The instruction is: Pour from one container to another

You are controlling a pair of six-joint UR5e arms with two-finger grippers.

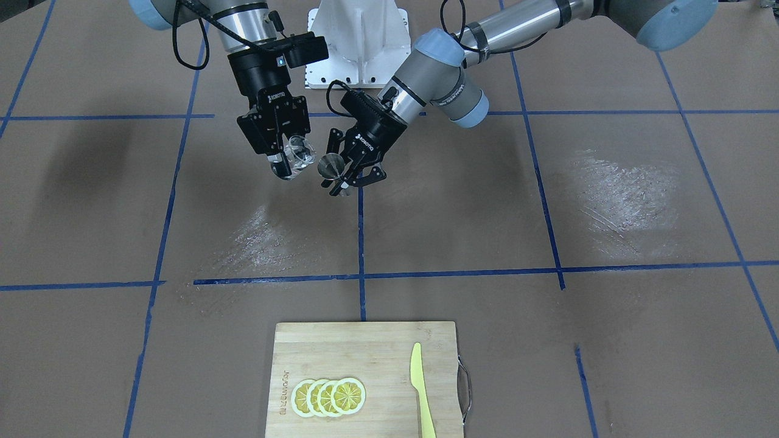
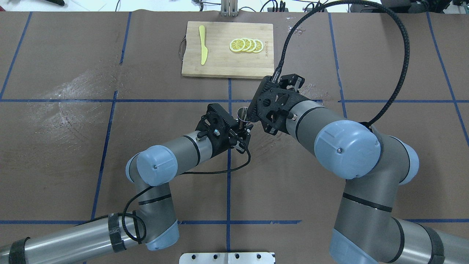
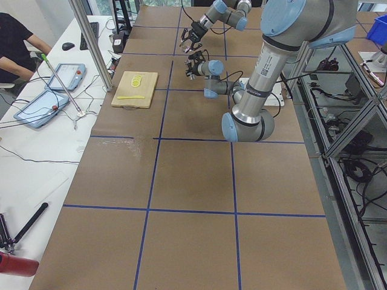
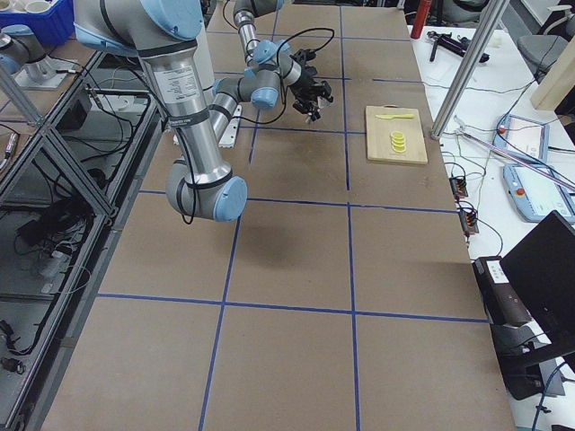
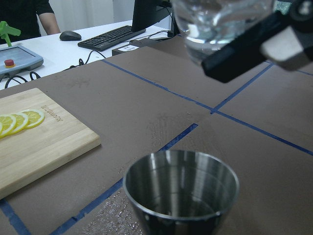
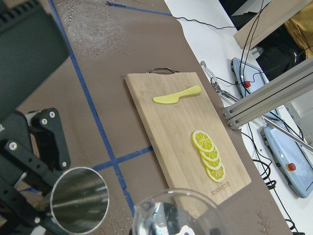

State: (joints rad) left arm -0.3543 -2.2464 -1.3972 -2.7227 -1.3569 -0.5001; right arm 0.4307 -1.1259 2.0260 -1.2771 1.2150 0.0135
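Above the middle of the table [image 1: 487, 213], the left pincer [image 1: 344, 175] is closed around the steel jigger [image 1: 331, 164]. Just beside it, the right pincer [image 1: 289, 163] grips the clear glass [image 1: 299, 153], tilted toward the jigger's mouth. Farther out lies a cutting board [image 1: 377, 359] with lemon slices [image 1: 328, 396].

**Desk:** Brown table [image 1: 608, 340], blue tape [image 1: 362, 243] laid in a grid?

**Photographer:** Yes. The glass [image 1: 300, 154] is clear and colourless, the jigger [image 1: 331, 163] grey steel. The right gripper [image 1: 291, 160] and left gripper [image 1: 339, 169] are black, and the arms [image 1: 435, 76] grey, capped pale blue.

**Desk:** The cutting board [image 1: 365, 353]?

**Photographer:** Pale wood — yellow lemon slices [image 1: 329, 396] ringed white, a yellow-green knife [image 1: 421, 389].
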